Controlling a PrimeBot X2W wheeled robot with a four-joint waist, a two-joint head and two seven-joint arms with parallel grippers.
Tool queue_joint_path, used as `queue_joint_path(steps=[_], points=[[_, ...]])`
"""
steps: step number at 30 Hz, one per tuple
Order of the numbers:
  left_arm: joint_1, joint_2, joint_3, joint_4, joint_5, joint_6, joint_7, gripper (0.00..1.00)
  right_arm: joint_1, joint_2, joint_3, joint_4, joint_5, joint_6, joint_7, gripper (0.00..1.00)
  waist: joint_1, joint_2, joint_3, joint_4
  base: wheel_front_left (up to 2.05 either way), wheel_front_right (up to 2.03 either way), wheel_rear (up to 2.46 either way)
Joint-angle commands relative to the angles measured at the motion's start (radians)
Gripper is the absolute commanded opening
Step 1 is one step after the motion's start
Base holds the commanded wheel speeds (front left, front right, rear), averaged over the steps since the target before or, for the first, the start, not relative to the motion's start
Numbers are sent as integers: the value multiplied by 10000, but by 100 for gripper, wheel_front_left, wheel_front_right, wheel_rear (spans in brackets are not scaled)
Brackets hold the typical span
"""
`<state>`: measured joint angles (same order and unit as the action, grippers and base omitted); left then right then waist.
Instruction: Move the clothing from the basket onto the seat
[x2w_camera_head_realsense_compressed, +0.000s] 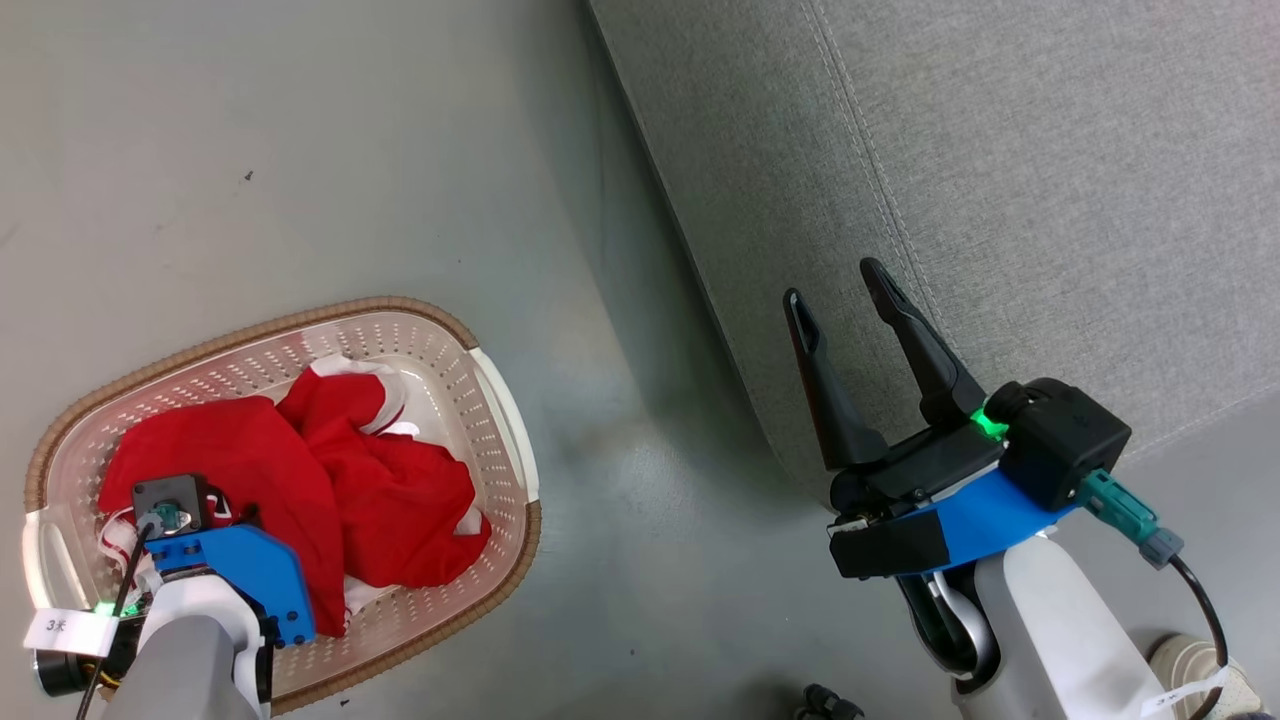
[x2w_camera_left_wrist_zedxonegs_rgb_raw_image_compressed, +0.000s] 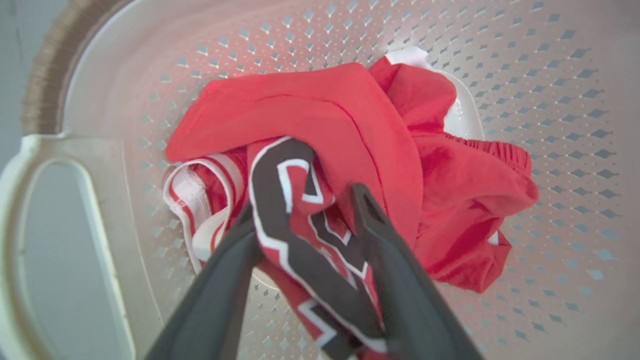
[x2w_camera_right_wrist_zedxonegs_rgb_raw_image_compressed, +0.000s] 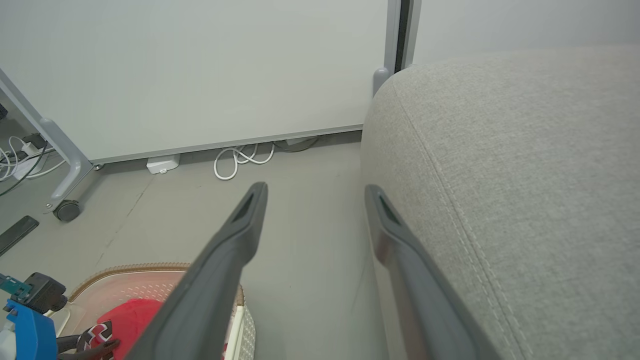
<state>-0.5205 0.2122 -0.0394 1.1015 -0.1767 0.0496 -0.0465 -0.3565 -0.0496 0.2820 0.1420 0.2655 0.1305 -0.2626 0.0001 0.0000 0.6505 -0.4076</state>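
Two pieces of red clothing (x2w_camera_head_realsense_compressed: 330, 470) lie crumpled together in the cream basket (x2w_camera_head_realsense_compressed: 400, 303), which stands on the grey floor (x2w_camera_head_realsense_compressed: 300, 150), apart from the seat (x2w_camera_head_realsense_compressed: 1000, 150). None of the cloth is on the seat.

The left gripper (x2w_camera_left_wrist_zedxonegs_rgb_raw_image_compressed: 302, 200) reaches down into the basket near one of its side handles (x2w_camera_left_wrist_zedxonegs_rgb_raw_image_compressed: 50, 225). Its two dark fingers (x2w_camera_left_wrist_zedxonegs_rgb_raw_image_compressed: 400, 280) stand apart with a fold of the jersey (x2w_camera_left_wrist_zedxonegs_rgb_raw_image_compressed: 295, 260) bunched between them, the part bearing the black number with white edging. Both fingers touch the cloth, but I cannot tell whether they are truly pinching it or only straddling it. White-striped trim (x2w_camera_left_wrist_zedxonegs_rgb_raw_image_compressed: 200, 200) of the jersey lies just beside the left-hand finger. The plain red garment (x2w_camera_left_wrist_zedxonegs_rgb_raw_image_compressed: 465, 180), with a gathered hem, lies on the far side of the pile, against the perforated basket floor.

The right gripper (x2w_camera_head_realsense_compressed: 833, 282) hangs in the air with its jaws spread wide and nothing between them. From the head camera its fingertips show over the rounded front edge of the seat, near the stitched seam (x2w_camera_head_realsense_compressed: 870, 150). The right wrist camera shows a pale wall panel (x2w_camera_right_wrist_zedxonegs_rgb_raw_image_compressed: 200, 75) and coiled white cables (x2w_camera_right_wrist_zedxonegs_rgb_raw_image_compressed: 240, 160) on the floor beyond.
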Motion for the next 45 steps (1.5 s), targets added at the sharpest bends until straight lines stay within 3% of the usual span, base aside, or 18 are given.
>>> queue_joint_path(steps=[1, 14, 26, 33, 45], points=[[-209, 60, 15, 53, -66, -43, -1, 0, -191, -14, -1, -41, 13, 5, -35, 100, -1, 0, 18, -13, 0, 0, 0], [-806, 294, -124, 1263, -329, -776, -420, 0, -297, -14, -75, 58, -75, 5, -34, 100, -1, 0, -63, 41, 0, 0, 0], [-944, 205, -262, 1728, -608, -1393, -886, 0, -353, -16, -159, 195, -352, 5, -34, 100, -1, 0, -669, 594, 0, 0, 0], [-631, -206, -749, 1815, -529, -1728, -1349, 0, -74, -17, -278, 509, -749, 5, -34, 100, -1, 0, -1768, 1220, 0, 0, 0], [-311, -1493, -2518, 1713, -628, -1794, -1569, 0, 868, -22, -579, 1178, -1349, 5, -34, 100, -1, 0, -4149, 2522, 0, 0, 0]])
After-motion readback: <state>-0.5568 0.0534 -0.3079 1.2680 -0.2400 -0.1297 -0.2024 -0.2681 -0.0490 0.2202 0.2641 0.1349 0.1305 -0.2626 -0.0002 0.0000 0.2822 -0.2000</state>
